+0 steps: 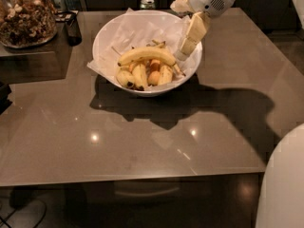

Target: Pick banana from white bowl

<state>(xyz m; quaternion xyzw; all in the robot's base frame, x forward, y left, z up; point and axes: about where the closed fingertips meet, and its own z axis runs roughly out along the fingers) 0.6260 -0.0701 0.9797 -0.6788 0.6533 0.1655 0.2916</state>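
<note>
The white bowl (101, 41), lined with crumpled white paper, stands on the grey table at centre back. The long, clean yellow banana (147, 55) lies across the top of the fruit in it, stem end to the right. Shorter spotted bananas (140, 75) and a small orange fruit (154, 77) lie under it. My gripper (180, 30) hangs over the bowl's right rim, just right of the banana's stem end. Its cream fingers (194, 31) point down and left, spread apart and empty. It does not touch the banana.
A glass jar of nuts (26, 13) stands at the far left on a darker surface. A dark small object (72, 25) and a can (148, 4) stand at the table's back edge. A white robot part (285, 184) fills the bottom right corner.
</note>
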